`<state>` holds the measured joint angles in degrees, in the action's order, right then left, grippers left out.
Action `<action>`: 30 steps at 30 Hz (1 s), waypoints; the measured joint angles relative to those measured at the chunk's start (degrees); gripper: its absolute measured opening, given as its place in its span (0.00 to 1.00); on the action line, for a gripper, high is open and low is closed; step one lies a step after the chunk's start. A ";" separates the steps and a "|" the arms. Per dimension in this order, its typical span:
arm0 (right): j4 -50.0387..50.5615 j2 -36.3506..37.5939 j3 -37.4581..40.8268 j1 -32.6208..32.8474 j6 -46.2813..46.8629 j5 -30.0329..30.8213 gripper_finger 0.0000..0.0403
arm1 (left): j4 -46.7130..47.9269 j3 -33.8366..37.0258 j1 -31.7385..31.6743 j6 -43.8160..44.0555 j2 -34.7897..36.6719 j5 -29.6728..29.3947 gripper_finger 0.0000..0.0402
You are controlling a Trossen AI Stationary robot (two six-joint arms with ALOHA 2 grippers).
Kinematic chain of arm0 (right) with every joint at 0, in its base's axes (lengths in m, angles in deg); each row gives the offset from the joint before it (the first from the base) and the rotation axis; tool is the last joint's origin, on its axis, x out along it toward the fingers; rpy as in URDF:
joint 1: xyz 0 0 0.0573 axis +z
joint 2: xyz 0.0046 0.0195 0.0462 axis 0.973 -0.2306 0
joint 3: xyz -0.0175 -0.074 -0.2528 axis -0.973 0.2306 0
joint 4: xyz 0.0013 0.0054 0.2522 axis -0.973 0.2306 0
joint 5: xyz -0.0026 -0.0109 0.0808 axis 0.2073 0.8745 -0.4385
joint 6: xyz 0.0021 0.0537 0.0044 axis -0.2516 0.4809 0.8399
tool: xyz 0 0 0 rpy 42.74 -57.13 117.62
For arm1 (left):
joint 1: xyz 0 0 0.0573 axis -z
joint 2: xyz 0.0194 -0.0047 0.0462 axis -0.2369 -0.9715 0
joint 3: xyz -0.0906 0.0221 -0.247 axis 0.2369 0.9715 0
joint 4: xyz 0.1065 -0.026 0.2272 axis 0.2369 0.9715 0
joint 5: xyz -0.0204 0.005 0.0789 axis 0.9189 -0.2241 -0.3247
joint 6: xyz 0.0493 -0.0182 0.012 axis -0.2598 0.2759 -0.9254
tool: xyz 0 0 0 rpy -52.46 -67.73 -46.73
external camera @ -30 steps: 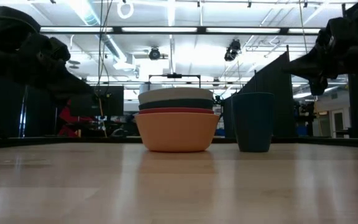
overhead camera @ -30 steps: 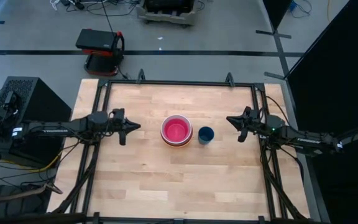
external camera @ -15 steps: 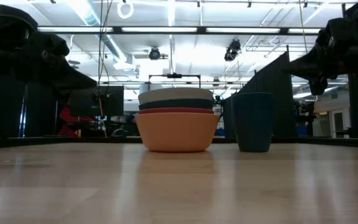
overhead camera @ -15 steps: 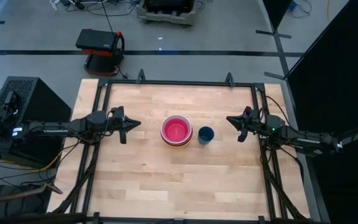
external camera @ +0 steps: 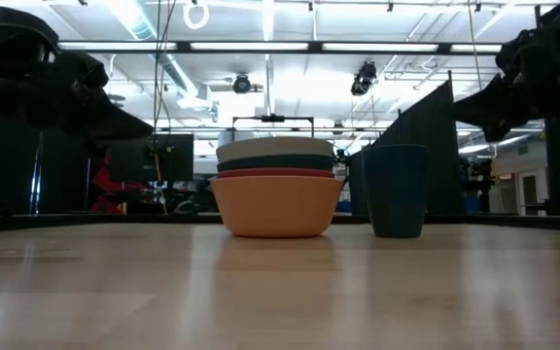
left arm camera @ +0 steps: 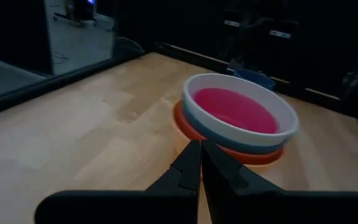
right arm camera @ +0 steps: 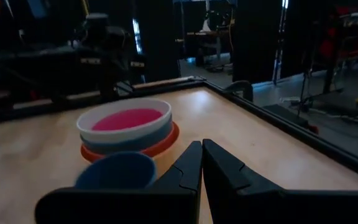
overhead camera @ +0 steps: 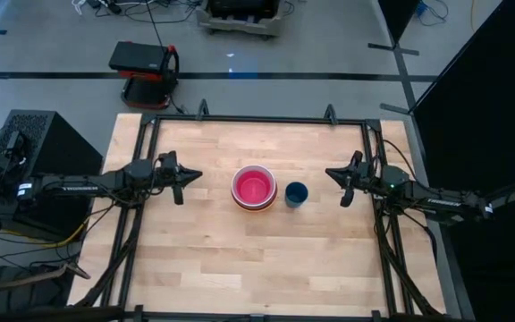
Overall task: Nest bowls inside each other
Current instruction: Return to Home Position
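In the view from above, the bowls [overhead camera: 254,188] sit as one pile in the middle of the table [overhead camera: 240,259], and the little blue cup [overhead camera: 296,193] stands just beside them on the right of the frame, not touching. The left gripper [overhead camera: 195,179] is at the left of the pile and the right gripper [overhead camera: 332,173] is at the right of the cup, both well apart from the things. In the low view, the pile is in the middle of the frame: the orange bowl [external camera: 277,206] is at the bottom on the table, then the thin edge of the red bowl [external camera: 277,173], then the teal-blue bowl [external camera: 277,163], then the white bowl [external camera: 275,150] on top. The arms are dark shapes up in the two top corners, off the table. In the left wrist view, the pink bowl [left arm camera: 234,110] lies inside the white one, and this arm's two fingers are pressed together with nothing between them. In the right wrist view, the cup is in front of the pile, and this arm's fingers are pressed together too, holding nothing. All five bowls look nested, so I think the job is done and only parking the arms is left
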<state>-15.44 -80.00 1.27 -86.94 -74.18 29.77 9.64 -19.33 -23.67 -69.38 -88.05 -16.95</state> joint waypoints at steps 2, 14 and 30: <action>0.28 -0.18 0.01 0.00 -0.62 0.12 0.00 | 0.01 0.00 -0.01 -0.99 0.00 -0.60 0.00; 1.94 -1.28 0.05 -0.03 -4.34 0.83 0.00 | 0.08 0.03 -0.05 -6.91 0.00 -4.18 0.01; 2.22 -1.47 0.08 -0.04 -4.95 1.05 0.00 | 0.09 0.04 -0.06 -7.91 0.00 -4.82 0.00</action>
<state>-13.21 -81.46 1.35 -86.97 -79.13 30.82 9.73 -19.29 -23.72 -77.29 -88.05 -21.77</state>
